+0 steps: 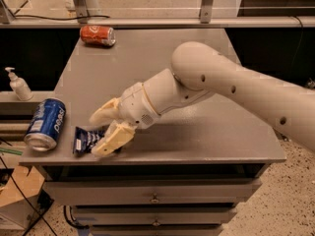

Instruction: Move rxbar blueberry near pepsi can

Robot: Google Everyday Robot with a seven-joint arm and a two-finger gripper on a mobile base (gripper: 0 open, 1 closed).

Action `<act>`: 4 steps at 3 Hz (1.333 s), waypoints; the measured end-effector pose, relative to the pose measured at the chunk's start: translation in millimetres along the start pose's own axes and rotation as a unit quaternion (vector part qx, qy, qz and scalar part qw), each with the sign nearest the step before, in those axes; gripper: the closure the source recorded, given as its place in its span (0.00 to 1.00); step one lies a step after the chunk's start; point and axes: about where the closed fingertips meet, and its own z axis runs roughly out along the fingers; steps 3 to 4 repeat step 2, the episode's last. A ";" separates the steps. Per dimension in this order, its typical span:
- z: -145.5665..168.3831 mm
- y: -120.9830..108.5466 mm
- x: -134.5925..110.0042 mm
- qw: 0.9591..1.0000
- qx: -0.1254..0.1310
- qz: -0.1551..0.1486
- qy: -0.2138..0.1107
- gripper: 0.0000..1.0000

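The rxbar blueberry [84, 139] lies under the open gripper [98, 134] at the front-left corner of the desk [197, 132]; the pepsi can [47, 123] is seen just leftward.

Lab-like room: grey drawer cabinet [206, 77], speckled floor [295, 205], loose cables [49, 17], pump bottle [18, 85], robot hand [97, 135] at the cabinet's near edge.
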 end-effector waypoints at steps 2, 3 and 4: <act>1.4 0.2 -1.2 1.000 0.000 -0.001 0.000 0.00; 1.4 0.2 -1.2 1.000 0.000 -0.001 0.000 0.00; 1.4 0.2 -1.2 1.000 0.000 -0.001 0.000 0.00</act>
